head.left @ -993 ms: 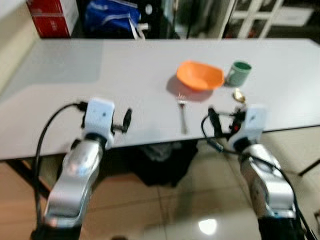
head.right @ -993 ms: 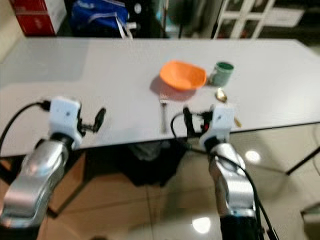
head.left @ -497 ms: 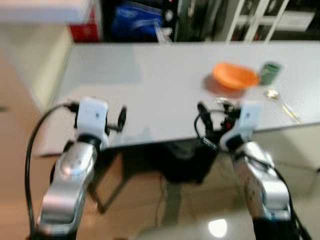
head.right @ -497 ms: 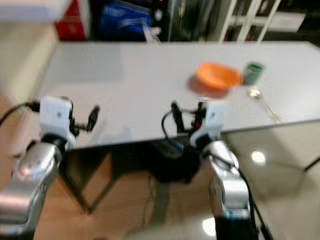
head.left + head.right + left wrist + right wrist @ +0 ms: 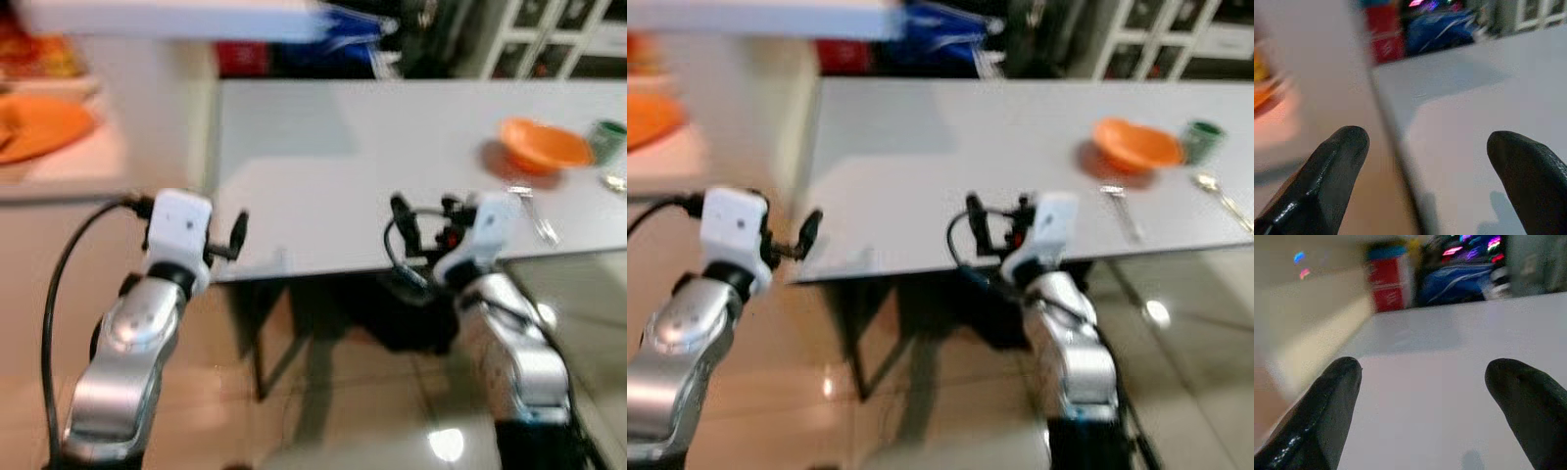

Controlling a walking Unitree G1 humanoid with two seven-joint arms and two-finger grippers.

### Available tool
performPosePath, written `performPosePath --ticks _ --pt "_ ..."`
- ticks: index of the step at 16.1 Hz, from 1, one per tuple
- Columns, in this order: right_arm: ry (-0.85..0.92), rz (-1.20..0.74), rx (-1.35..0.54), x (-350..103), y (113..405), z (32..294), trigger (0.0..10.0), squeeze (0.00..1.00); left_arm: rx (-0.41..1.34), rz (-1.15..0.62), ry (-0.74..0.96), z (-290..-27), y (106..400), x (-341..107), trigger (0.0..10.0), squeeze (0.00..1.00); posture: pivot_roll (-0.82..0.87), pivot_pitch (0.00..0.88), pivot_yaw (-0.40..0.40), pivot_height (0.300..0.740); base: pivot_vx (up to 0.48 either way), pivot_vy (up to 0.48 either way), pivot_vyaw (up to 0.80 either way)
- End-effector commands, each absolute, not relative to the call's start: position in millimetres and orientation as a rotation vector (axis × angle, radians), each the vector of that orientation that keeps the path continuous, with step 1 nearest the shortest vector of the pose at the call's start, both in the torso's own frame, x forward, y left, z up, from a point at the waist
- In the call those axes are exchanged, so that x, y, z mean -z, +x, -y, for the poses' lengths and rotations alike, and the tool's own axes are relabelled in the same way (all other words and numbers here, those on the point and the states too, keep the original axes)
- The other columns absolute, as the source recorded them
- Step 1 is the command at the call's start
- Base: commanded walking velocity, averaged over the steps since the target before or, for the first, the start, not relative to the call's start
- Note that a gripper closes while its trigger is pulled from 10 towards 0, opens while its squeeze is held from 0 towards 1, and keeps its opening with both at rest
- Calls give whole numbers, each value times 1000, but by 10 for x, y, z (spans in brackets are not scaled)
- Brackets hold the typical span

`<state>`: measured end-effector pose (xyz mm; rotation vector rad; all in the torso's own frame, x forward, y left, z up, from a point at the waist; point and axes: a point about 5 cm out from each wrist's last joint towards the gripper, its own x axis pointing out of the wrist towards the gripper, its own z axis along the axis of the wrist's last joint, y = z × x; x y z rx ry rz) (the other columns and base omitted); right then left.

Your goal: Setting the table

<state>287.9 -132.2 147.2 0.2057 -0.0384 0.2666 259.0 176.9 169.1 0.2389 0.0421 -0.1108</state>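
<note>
A white table carries an orange bowl at its far right, with a green mug beside it. A fork lies in front of the bowl and a spoon lies right of the fork. My left gripper hangs open at the table's left front corner, holding nothing. My right gripper is open over the front edge, well left of the fork. The wrist views show each pair of fingers spread wide, the right over bare tabletop, the left astride the table's left edge.
A pale counter stands left of the table, with an orange plate on it. Red boxes and a blue bag sit behind the table. A dark bag lies under it on a glossy tiled floor.
The camera has swung left, so the bowl, mug and cutlery slid to the picture's right and the counter with the orange plate came into view. Both arms keep their pose.
</note>
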Motion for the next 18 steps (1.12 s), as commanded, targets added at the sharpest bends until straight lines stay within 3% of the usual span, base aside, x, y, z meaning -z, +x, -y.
performPosePath --ticks 1,13,14,15,16,18 --pt "191 57 -236 -1522 2833 1413 10000 1000 128 -53 190 -1743 2588 -1689 10000 1000 45 0 -40 740 0 480 0" --pt "241 100 -231 -1752 2812 1367 10000 1000 170 60 205 -1645 2794 -2062 10000 1000 32 0 -37 740 0 480 0" --pt "240 86 -225 -1727 2853 1369 10000 1000 138 63 212 -1649 2800 -2077 10000 196 59 0 -54 740 0 480 0" --pt "220 65 -224 -1703 2893 1358 10000 1000 108 67 229 -1659 2794 -2083 10000 0 63 0 -54 740 0 0 0" --pt "204 52 -240 -1707 2922 1325 10000 0 136 99 234 -1625 2756 -2120 10000 0 80 0 -70 740 0 0 0" --pt "206 50 -259 -1721 2938 1279 10000 0 165 139 274 -1590 2717 -2170 10000 0 78 0 -76 740 0 0 0"
